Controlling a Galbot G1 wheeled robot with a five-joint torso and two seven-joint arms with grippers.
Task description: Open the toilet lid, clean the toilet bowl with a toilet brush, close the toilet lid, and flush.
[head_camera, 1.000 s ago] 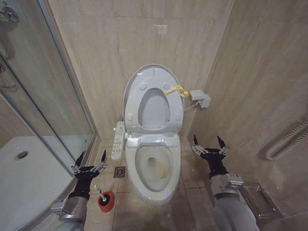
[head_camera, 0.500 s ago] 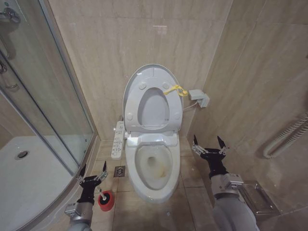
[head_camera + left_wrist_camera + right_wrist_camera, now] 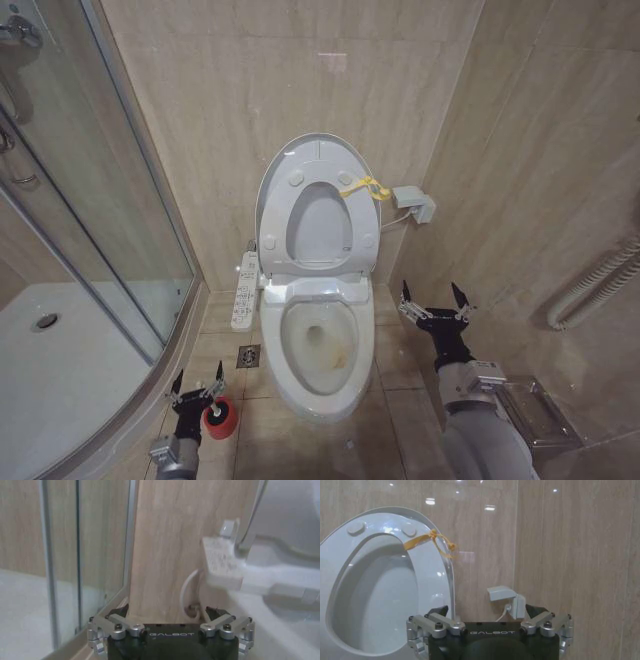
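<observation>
1. The left gripper (image 3: 197, 382) has been dropping lower and closer to the robot over the last second; it is now hanging right above the toilet brush (image 3: 220, 417) in its red holder on the floor, left of the toilet bowl (image 3: 322, 345).
2. Its fingers are spread open, so nothing is gripped yet; I would guess the brush pickup is under way.
3. The toilet lid (image 3: 318, 165) is already standing upright against the wall, its yellow strap (image 3: 365, 188) dangling, so the opening step looks done.
4. The right gripper (image 3: 432, 301) is waiting to the right of the bowl, fingers splayed apart and empty.
5. "GALBOT" is printed on both wrist housings (image 3: 171, 634).
</observation>
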